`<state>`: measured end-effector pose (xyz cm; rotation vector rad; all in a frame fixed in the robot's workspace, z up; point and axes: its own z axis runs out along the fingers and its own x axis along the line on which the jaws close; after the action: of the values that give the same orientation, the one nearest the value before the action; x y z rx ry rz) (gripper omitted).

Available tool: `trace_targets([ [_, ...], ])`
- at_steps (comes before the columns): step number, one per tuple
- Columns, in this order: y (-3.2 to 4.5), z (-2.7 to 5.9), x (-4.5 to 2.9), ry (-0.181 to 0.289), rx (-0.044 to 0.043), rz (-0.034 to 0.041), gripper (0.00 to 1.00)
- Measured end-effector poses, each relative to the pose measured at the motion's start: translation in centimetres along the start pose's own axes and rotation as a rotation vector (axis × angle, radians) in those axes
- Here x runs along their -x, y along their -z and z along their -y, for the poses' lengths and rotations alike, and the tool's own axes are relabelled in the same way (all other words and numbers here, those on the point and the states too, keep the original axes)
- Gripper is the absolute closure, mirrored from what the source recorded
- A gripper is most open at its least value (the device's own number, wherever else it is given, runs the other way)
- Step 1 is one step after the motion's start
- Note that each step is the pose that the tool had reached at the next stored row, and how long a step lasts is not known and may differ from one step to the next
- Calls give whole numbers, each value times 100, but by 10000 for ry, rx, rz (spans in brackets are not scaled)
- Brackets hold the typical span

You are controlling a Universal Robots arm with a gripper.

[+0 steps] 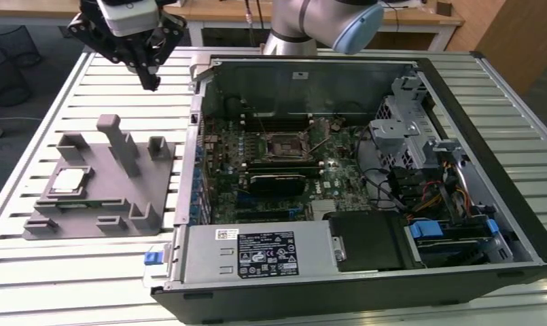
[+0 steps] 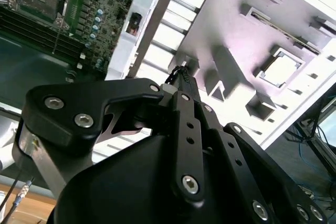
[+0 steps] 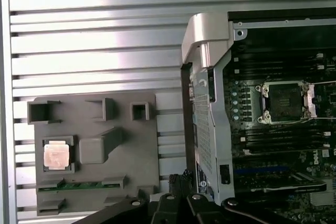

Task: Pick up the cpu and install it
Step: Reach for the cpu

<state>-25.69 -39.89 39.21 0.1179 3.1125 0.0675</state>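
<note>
The robot arm's gripper [image 1: 150, 83] hangs above the slatted metal table [image 1: 74, 272], its black fingers drawn together to a point with nothing between them. It sits toward the far side of the scene, in the gap between the grey plastic fixture [image 1: 119, 204] and the open computer case [image 1: 514, 176].

The cpu [image 1: 67, 180], a pale silver square, lies flat in a shallow recess on the fixture, on the exterior view's left and nearer than the gripper, well apart from it. It can be seen in both wrist views [image 2: 281, 69] [image 3: 56, 156]. Upright posts [image 1: 121, 142] rise from the fixture between the gripper and the chip, and a green circuit strip [image 3: 79, 184] sits in a slot just beside the recess. To the exterior view's right, the motherboard's processor socket [image 1: 283, 145] lies bare inside the case.

By the look of it, the job is at the reach for the chip, with the pickup not yet made. Done well, that reach would likely pass over or around the posts. The fingers would part wider than the chip and line up square with two opposite edges. The descent would be straight and gentle. The chip looks thin and its recess walls sit close, so a skewed or hurried grip could tip it or jam it against the rim.
</note>
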Motion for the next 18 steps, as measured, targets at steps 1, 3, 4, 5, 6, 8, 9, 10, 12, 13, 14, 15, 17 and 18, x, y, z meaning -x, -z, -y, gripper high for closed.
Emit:
trace_targets([
  [1, 0, 2, -23, 0, 0, 0, 89],
  [3, 1, 5, -68, -1, 1, 0, 89],
  [4, 2, 7, -93, -1, 0, 0, 89],
  [5, 2, 9, -115, -1, 0, 0, 89],
  [6, 2, 10, -136, -1, 1, 1, 89],
  [8, 2, 14, -180, -1, 1, 1, 89],
  [9, 3, 16, -205, 0, 1, 0, 89],
  [10, 3, 21, -230, 0, 0, 0, 89],
  [12, 4, 42, -280, -1, 1, 0, 89],
  [13, 4, 56, -297, 0, 0, 0, 89],
  [14, 4, 73, -312, 0, 1, 1, 89],
  [15, 5, 92, -328, 0, 2, 1, 89],
  [17, 7, 128, -360, 0, 0, -1, 89],
  [18, 7, 145, -376, -2, 1, 0, 89],
])
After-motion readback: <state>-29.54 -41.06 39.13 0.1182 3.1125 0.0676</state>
